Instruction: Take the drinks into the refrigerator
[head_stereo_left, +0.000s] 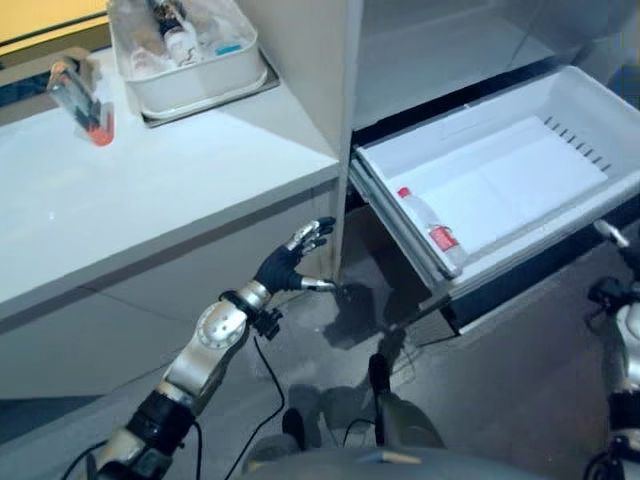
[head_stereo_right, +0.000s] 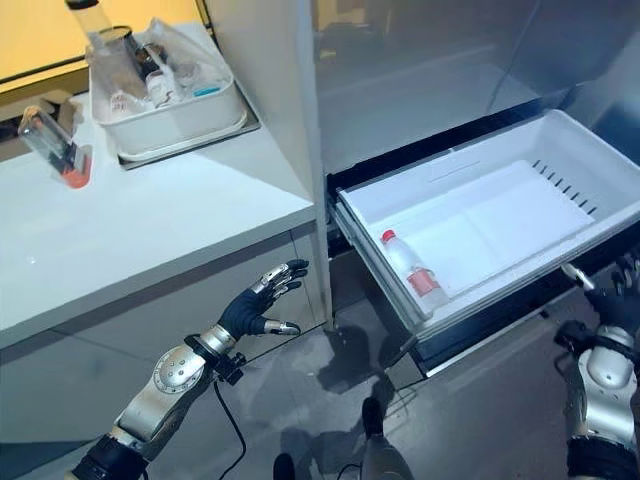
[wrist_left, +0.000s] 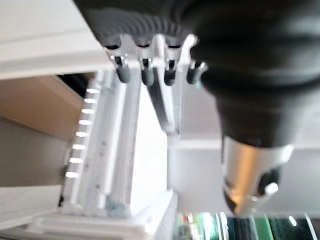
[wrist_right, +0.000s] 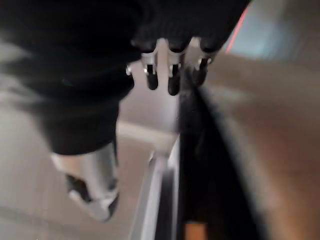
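Left eye view: refrigerator (head_stereo_left: 300, 60) standing beside a white desk (head_stereo_left: 120, 200), lower drawer (head_stereo_left: 520, 180) pulled out. One drink bottle (head_stereo_left: 432, 232) with red cap and red label lying on its side in the drawer, along the side wall nearest the desk, toward the front. Rest of the drawer floor bare white.

On the desk, far back: white bin (head_stereo_left: 190, 85) holding a jumble of clear plastic items, contents too cluttered to tell apart. To its left, a clear bottle (head_stereo_left: 80, 100) with a red-orange end, tilted, apart from the bin.

Left hand (head_stereo_left: 290, 262) raised in front of the desk's front panel, just beside the refrigerator's lower corner, below the desk top. Fingers straight and spread, thumb out to the side, holding nothing. Left wrist view agrees: fingers extended in a row, drawer seen past them.

Right hand (head_stereo_right: 612, 305) low at the right edge, near the drawer's front outer corner. Right wrist view: fingers (wrist_right: 172, 75) straight, thumb apart, nothing held; whether touching the drawer cannot be told.
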